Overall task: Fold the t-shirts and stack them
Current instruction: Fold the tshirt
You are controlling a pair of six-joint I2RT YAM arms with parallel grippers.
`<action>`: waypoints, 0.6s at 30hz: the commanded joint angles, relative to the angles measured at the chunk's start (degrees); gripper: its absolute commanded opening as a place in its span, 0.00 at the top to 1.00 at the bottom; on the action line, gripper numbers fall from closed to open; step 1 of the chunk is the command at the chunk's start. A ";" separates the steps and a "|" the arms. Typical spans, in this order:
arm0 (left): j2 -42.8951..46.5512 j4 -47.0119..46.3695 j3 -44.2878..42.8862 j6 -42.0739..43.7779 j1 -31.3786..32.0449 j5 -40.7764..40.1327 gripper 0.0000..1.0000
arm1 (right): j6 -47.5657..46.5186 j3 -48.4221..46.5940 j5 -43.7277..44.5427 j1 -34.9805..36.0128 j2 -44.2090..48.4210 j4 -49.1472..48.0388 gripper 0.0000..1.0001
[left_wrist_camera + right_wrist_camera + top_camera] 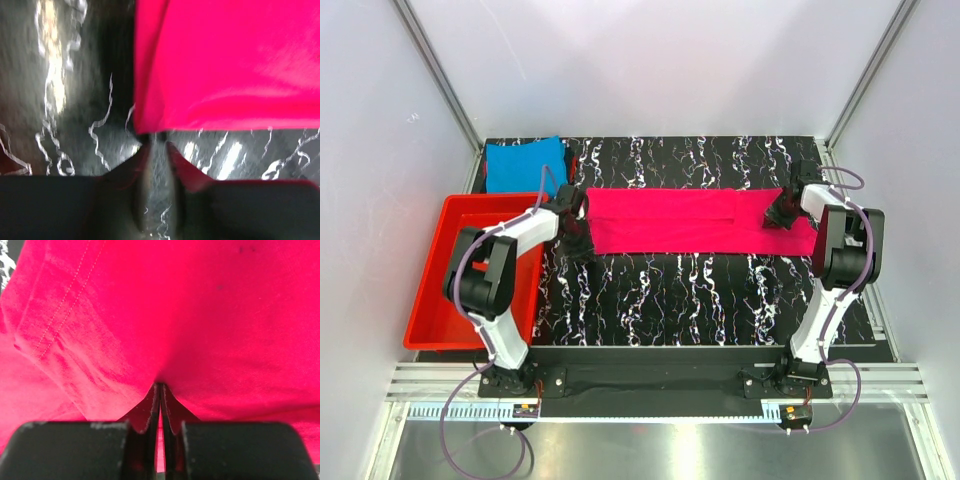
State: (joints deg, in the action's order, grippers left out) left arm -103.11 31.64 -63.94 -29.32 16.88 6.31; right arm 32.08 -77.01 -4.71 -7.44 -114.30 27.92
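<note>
Left tool (156, 146): fingers slightly apart, bench (700, 290) visible through the gap, tips right at the 9 o'clock end corner of the pink t-shirt (690, 220). Shirt lies as a flat band across mid-bench, 9 to 3. Blue t-shirt (525, 165) sits at the 10 o'clock corner, just past the red tray (430, 300). Right tool (160, 386): together, clamped on the pink t-shirt's 3 o'clock end.
</note>
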 commanded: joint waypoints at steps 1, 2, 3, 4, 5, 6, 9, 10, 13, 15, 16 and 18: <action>5.54 -3.42 2.51 -3.99 -0.19 2.83 0.67 | -5.44 -2.78 -0.37 -0.64 -3.03 -1.99 0.92; 6.16 -3.16 0.85 -3.73 -0.27 3.27 0.63 | -5.88 -2.97 -1.43 -0.64 -3.12 -2.08 0.92; 6.08 -2.73 -0.99 -2.77 -0.53 3.62 0.61 | -5.97 -2.97 -2.14 -0.64 -2.95 -2.26 0.92; 5.38 -2.03 -3.01 -0.24 -0.71 3.28 0.58 | -5.97 -2.79 -3.19 -0.64 -2.86 -2.61 0.92; 4.33 -0.10 -5.03 1.27 -0.89 3.19 0.58 | -5.80 -2.70 -3.37 -0.64 -2.68 -2.52 0.92; 1.45 1.39 -10.10 2.33 -1.50 2.58 0.57 | -5.53 -2.62 -3.46 -0.64 -2.16 -2.43 0.92; -3.39 2.82 -15.67 6.20 -2.47 3.36 0.58 | -5.09 -1.65 -4.34 -0.64 -0.67 -2.78 0.92; -4.28 2.90 -16.64 7.60 -2.64 3.88 0.58 | -5.09 -1.13 -4.60 -0.64 -0.31 -3.05 0.92; -7.01 3.25 -19.45 9.80 -2.73 3.72 0.58 | -5.00 -0.95 -4.52 -0.64 0.39 -2.79 0.92; -8.59 3.08 -20.34 10.42 -3.26 3.19 0.58 | -5.09 -1.03 -4.52 -0.64 0.57 -2.70 0.92; -9.21 3.08 -21.21 10.60 -3.52 3.53 0.58 | -5.09 -1.21 -4.43 -0.64 0.57 -2.61 0.92; -10.79 3.17 -22.19 10.86 -4.40 4.94 0.59 | -5.18 -1.47 -4.26 -0.64 0.40 -2.35 0.92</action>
State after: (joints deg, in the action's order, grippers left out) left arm -112.18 34.41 -83.40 -21.08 13.41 9.08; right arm 28.05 -78.63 -8.27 -8.01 -115.79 26.06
